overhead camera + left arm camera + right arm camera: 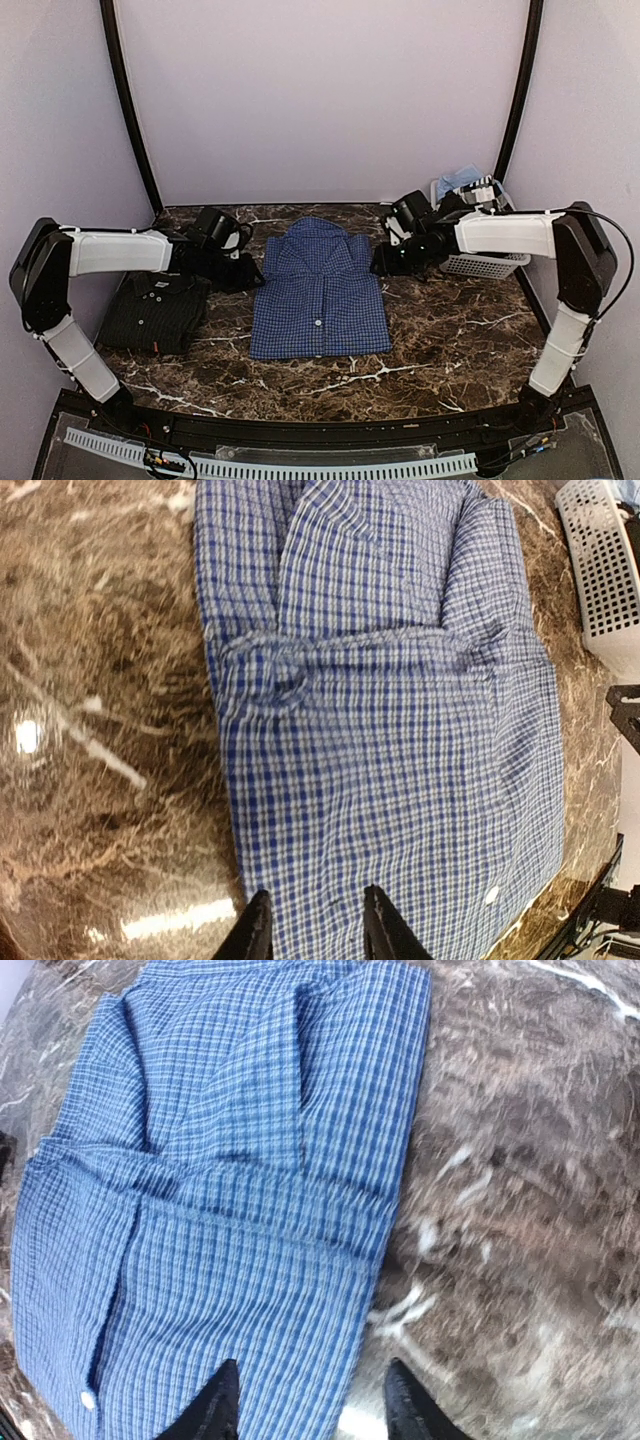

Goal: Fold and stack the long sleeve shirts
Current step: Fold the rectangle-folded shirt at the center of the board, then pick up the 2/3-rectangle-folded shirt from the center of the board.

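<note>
The blue checked shirt (318,290) is laid flat at the middle of the marble table (440,340). It is folded into a rectangle, with the collar turned toward the far wall. A white button (318,323) is seen on its front placket, nearer the hem than the collar. The near-black shirt (155,312) is laid to the left of the blue shirt, apart from it. It is also folded, and a small orange tag (157,349) is shown at its near edge. The two shirts are set side by side, neither placed on the other.

The left gripper (315,895) is held just beside the blue shirt's left edge, at the level of the collar and shoulder, between the blue shirt and the black one. Its fingers (255,930) are parted by a narrow gap. Only cloth lying below is seen through that gap, and nothing is grasped.

The right gripper (312,1370) is held just beside the blue shirt's right shoulder. Its fingers (215,1405) are spread wider, one over the shirt's right edge and the other over bare marble. Nothing is clamped between them.

A white slatted basket (485,264) is placed to the right of the blue shirt, partly hidden by the right arm. A pale blue cloth (458,180) is seen at its far rim.
</note>
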You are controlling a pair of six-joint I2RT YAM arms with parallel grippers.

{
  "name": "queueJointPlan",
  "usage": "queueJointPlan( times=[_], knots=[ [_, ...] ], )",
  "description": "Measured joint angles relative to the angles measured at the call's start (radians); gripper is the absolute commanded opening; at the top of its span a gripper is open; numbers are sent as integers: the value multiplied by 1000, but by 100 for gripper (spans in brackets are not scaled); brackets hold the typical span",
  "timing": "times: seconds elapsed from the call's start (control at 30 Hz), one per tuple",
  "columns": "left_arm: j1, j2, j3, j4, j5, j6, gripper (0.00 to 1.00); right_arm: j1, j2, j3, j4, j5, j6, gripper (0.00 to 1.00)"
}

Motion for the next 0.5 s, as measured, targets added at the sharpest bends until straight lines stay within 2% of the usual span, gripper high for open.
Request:
queueJointPlan(
  times=[0.17, 0.33, 0.5],
  knots=[
    [-14, -81, -119, -5, 18, -38, 30, 109, -122, -139, -9, 5, 61, 31],
    [-65, -161, -204, -9, 21, -81, 31, 224, -211, -240, -29, 12, 134, 28],
    [-111, -230, -283, -13, 20, -128, 31, 263, -250, -326, -16, 11, 211, 24]
  ],
)
